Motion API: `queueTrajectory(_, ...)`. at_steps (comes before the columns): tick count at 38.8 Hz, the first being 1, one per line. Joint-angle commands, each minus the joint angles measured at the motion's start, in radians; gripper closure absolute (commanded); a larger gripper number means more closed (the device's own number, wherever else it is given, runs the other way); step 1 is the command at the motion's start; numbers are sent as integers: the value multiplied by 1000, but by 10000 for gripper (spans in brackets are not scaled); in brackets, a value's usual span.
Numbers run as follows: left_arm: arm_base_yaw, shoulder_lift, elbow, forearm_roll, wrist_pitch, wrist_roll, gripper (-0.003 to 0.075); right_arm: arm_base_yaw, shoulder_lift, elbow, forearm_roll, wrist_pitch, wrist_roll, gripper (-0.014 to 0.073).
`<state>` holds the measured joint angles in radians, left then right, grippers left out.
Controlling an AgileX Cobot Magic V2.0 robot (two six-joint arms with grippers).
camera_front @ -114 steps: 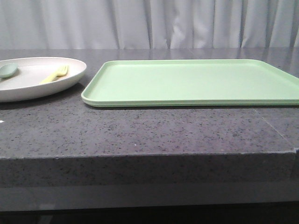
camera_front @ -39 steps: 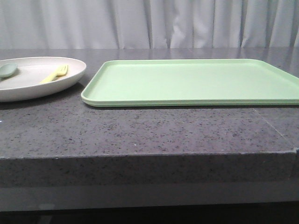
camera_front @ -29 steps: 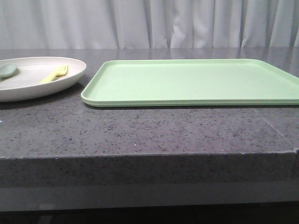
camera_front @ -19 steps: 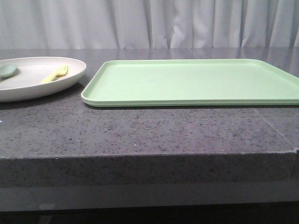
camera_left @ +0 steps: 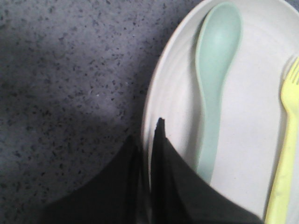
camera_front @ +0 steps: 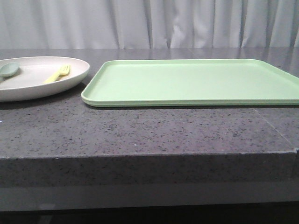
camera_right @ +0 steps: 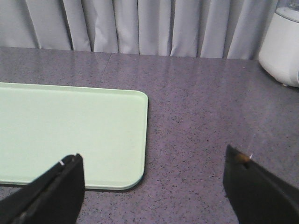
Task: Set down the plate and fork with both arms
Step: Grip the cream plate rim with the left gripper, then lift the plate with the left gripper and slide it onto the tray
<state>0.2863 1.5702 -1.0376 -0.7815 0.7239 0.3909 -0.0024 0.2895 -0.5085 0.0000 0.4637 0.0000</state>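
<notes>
Plate (camera_front: 70, 74) sat on the dark stone counter (camera_front: 140, 130) just left of the green tray (camera_front: 196, 81), carrying the yellow fork (camera_front: 58, 73) and a sage spoon (camera_front: 9, 69); your left gripper (camera_left: 148, 140) was pinched on its rim, your right gripper (camera_right: 154, 168) hung with fingers wide apart beyond the tray's corner. You needed to lift level and slowly, or the fork might have slid. Both arms were out of the front view, and the plate's left edge was cropped.

Pleated pale grey curtains (camera_front: 154, 23) hang behind a dark speckled stone countertop (camera_front: 140, 130), its surface faintly reflecting soft, even light; a white appliance (camera_right: 280, 46) stands at one far corner.
</notes>
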Motion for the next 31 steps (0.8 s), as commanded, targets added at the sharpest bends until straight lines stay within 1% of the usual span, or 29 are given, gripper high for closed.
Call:
queueTrajectory(1,2,-34,-31,-42,0,3,738,-6,17,-35,-11,-78,-5,-30)
queueTrajectory(10,2,-34,-31,-48,0,3,738,-6,17,-35,-11,-78,-5,-30)
queueTrajectory(19,-8,-40,-32,-169,8,0,738,-6,17,-35,-11,-78,-5,-30)
queueTrajectory(25,-57,-40,-32,-170,-3,-34,738,-6,17,-35,-11,-78,-5,-30)
queueTrajectory(31,-156,-40,-32,-153,-68,-102,738,-6,17,-35,-11,-78,-5,-30)
